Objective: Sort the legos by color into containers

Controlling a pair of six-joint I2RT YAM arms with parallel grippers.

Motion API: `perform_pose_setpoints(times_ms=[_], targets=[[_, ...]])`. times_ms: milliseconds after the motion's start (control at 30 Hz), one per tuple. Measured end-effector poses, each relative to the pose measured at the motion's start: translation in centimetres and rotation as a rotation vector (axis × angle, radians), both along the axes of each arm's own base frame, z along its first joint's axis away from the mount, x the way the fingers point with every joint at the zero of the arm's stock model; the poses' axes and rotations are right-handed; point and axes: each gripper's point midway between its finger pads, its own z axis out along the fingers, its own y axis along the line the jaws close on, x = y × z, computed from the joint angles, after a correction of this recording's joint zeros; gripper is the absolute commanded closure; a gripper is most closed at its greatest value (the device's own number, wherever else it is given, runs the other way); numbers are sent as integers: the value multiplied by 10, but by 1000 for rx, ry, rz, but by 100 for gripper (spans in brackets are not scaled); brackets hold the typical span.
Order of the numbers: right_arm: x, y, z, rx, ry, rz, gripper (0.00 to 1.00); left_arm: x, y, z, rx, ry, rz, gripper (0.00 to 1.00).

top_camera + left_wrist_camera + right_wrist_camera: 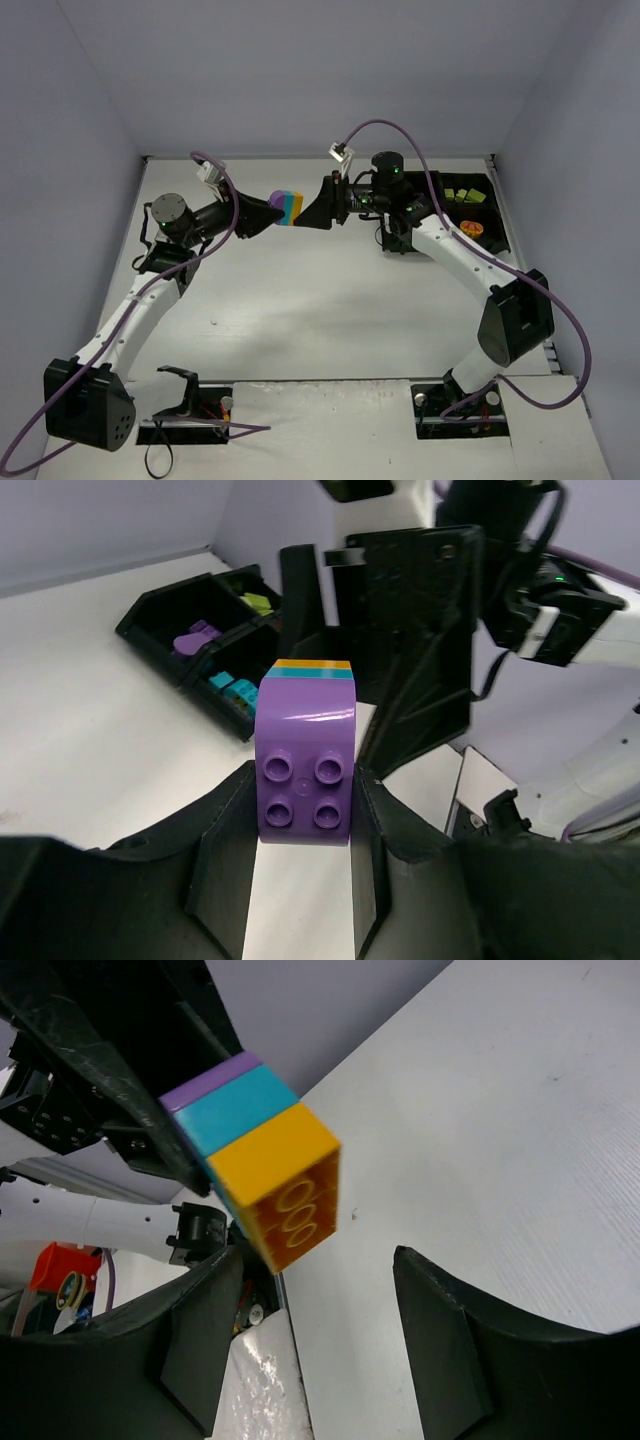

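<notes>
The left gripper [303, 800] pinches a light, rigid stack [287, 208] by its purple brick [305, 740]. The spread right gripper [318, 1260] should probably clamp the orange brick [280, 1175].

Pretty sure this is a robotics lab test cell, not anybody's home. I'm bolted to a bare white surface [300, 300] boxed in on three sides by plain pale walls [300, 70]. Purple cables [565, 320] loop off both my arms [140, 305], there's a black clamp [185, 388] at the near edge, and a divided black tray [500, 238] of toy bricks [463, 196] sits far right.
</notes>
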Motion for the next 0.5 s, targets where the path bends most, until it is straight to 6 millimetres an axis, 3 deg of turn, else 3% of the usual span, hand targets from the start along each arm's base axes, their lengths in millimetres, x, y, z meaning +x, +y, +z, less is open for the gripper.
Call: perform_pose_setpoints(times_ms=[133, 500], targets=[[-3, 2, 3, 17, -15, 32, 46, -11, -2, 12, -19, -39, -41, 100], [-13, 7, 17, 69, -81, 110, 58, -20, -5, 11, -29, -22, -91, 100]])
